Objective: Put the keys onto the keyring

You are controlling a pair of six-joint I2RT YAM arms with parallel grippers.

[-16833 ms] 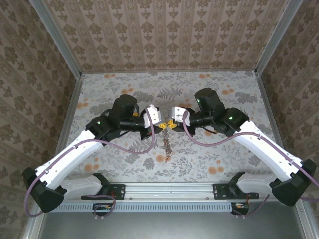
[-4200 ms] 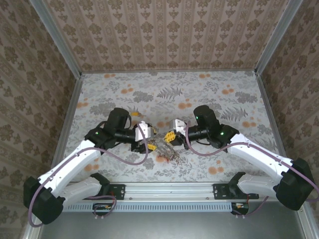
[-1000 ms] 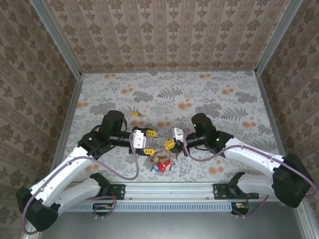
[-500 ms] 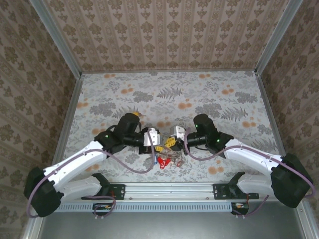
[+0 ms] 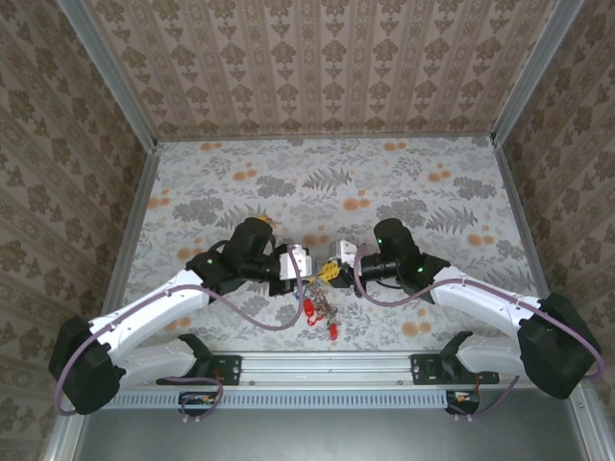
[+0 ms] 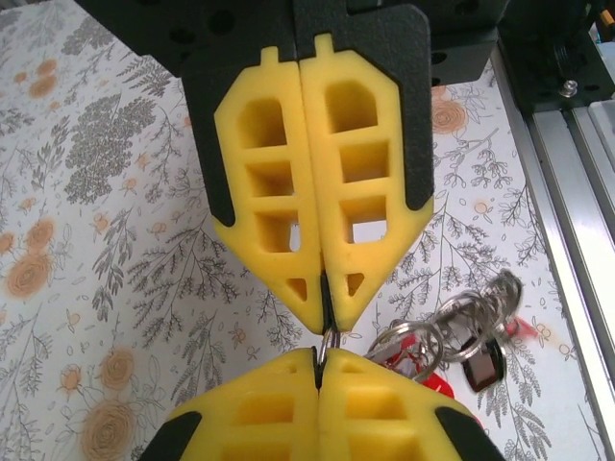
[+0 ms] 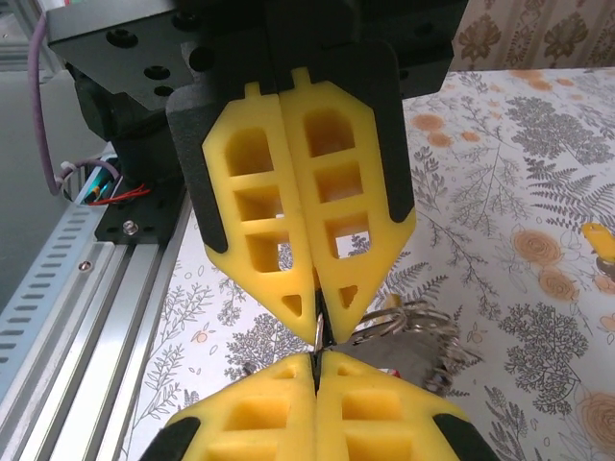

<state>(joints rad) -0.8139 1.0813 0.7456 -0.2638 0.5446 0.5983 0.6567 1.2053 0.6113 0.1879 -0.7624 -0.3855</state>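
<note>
Both pairs of fingers are pressed fully together and meet tip to tip. The left fingers point(image 6: 274, 182) and the right fingers point(image 7: 269, 192) each pinch the thin wire of the one keyring point(image 6: 330, 338), right where their tips face each other. A bunch of keys point(image 6: 452, 341) hangs from that wire just beside the tips. It is too tangled to count, though one red head point(image 6: 432, 382) and one dark head point(image 6: 485, 365) show in it. From above, a first red head point(image 5: 307, 307) shows just beside the fingers and a second red head point(image 5: 333, 331) lies further from them. Whether the second is on the ring I cannot tell. One yellow-headed key point(image 7: 598, 240) lies on the bench point(image 5: 432, 192), well apart from the fingers. Of the two arms, the left arm point(image 5: 154, 307) and the right arm point(image 5: 480, 293) each reach inward with the elbow out, their wrists facing one another.
</note>
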